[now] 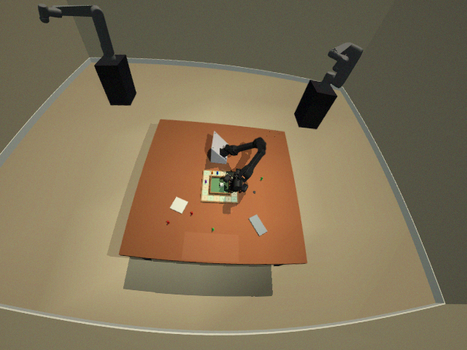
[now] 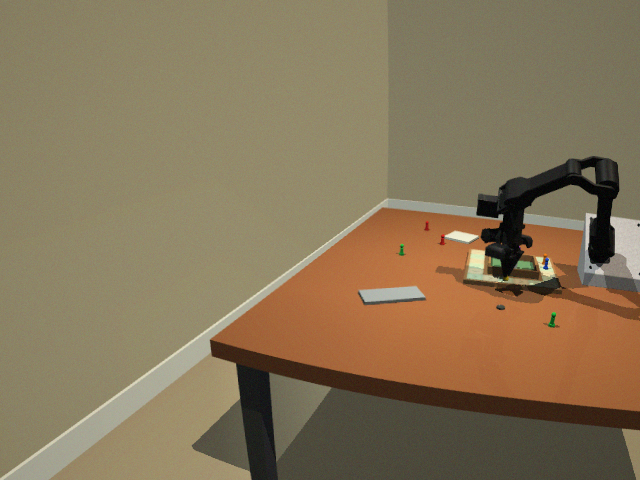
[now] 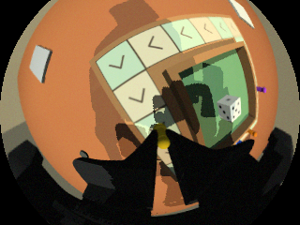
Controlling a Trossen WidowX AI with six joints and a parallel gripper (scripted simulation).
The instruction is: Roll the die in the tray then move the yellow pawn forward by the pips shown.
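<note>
My gripper is shut on the yellow pawn, low over the side row of the board. In the wrist view the pawn is over the third square from the left corner or just beyond it; whether its base touches the board I cannot tell. The arm hides it in the top view. The white die lies in the green-floored tray. One of its visible faces shows a single pip; I cannot tell surely which face is on top.
Blue, orange and purple pawns stand on the board. Green and red pawns, a dark disc, a grey slab and a white square lie around it.
</note>
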